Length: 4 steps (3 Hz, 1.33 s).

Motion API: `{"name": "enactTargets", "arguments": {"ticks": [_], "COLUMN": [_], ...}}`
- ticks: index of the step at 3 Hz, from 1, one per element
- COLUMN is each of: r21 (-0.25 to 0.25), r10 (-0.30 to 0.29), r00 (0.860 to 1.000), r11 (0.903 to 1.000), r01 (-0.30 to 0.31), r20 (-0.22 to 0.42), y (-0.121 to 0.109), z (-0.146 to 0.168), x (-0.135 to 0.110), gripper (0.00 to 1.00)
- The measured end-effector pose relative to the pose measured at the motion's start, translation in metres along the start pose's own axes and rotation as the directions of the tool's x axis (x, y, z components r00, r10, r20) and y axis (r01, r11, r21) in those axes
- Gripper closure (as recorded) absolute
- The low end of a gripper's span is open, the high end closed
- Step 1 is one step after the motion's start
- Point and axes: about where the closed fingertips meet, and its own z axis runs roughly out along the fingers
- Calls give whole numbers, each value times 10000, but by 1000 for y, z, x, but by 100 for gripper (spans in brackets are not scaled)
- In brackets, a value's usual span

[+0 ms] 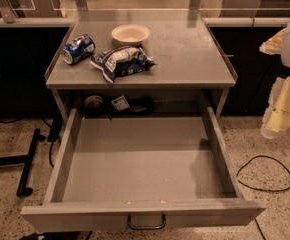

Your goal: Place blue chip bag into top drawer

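Note:
The blue chip bag (121, 61), crumpled dark blue foil with white patches, lies on the grey table top (195, 59) left of centre, near the front edge. The top drawer (140, 159) is pulled wide open below it, with a loop handle (146, 223) on its front. Only a few small crumbs lie near its front wall. My gripper (285, 99) is at the right edge of the view, beside the table and drawer. It is well to the right of the bag and touches nothing.
A blue soda can (78, 48) lies left of the bag. A white bowl (130, 34) stands behind it. Small dark items (120, 104) sit behind the drawer under the top. A black cable (265, 174) loops on the floor at right, and a black stand (25, 164) is at left.

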Motion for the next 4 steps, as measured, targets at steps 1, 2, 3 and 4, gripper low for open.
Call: {"name": "enactTargets", "arguments": {"ticks": [1,2,3,4], "r21": [1,84,48,-374], "r10": [2,159,863,1745], "r00": [10000,9999,9910,9554], "r11": [10000,9998,9962,9846], "r01": [-2,-160,-872,-1705], "r20": [0,25,1027,2382], "y": [0,-3,-13,-21], "z": [0,1,8,20], "x": [0,-7,-36,-89], "gripper": [0,0,0,0]}}
